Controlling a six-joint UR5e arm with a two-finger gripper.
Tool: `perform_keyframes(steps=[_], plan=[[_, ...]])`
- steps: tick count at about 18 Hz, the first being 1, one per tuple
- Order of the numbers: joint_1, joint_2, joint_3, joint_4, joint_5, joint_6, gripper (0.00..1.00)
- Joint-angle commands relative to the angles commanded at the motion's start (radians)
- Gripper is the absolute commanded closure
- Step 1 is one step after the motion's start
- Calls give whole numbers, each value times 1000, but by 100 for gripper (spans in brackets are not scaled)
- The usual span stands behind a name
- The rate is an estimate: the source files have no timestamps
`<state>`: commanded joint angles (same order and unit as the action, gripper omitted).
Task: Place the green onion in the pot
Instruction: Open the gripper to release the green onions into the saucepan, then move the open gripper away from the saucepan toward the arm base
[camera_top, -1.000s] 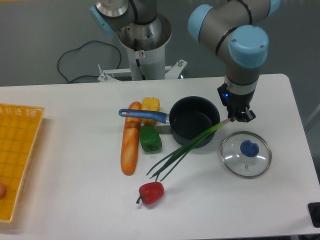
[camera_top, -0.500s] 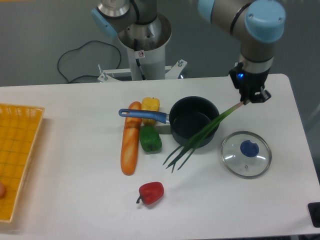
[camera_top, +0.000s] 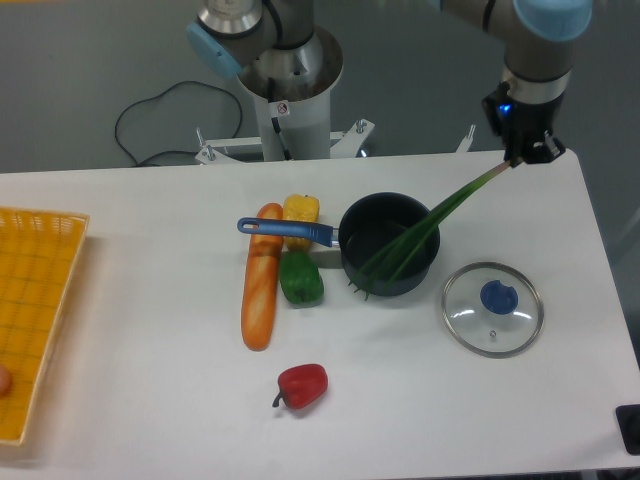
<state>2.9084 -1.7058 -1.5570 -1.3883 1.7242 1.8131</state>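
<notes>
White table (camera_top: 150, 400), gripper (camera_top: 527, 155) clamping green onion (camera_top: 420, 235)

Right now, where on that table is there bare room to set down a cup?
Bare tabletop lies between the yellow basket and the baguette, and along the front edge beyond the red pepper. It is crowded around the pot, where peppers, baguette, glass lid and the hanging green onion cluster.
</notes>
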Motion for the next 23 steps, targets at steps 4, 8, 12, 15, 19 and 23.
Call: perform_keyframes(steps=[4, 8, 12, 15, 19, 23], plan=[[34, 21, -41, 6, 79, 115, 86], [34, 25, -61, 9, 153, 143, 86], [28, 38, -106, 14, 156, 129, 86], [26, 43, -136, 64, 156, 129, 86], [23, 43, -166, 115, 158, 126, 86], [29, 35, -167, 141, 158, 126, 86]])
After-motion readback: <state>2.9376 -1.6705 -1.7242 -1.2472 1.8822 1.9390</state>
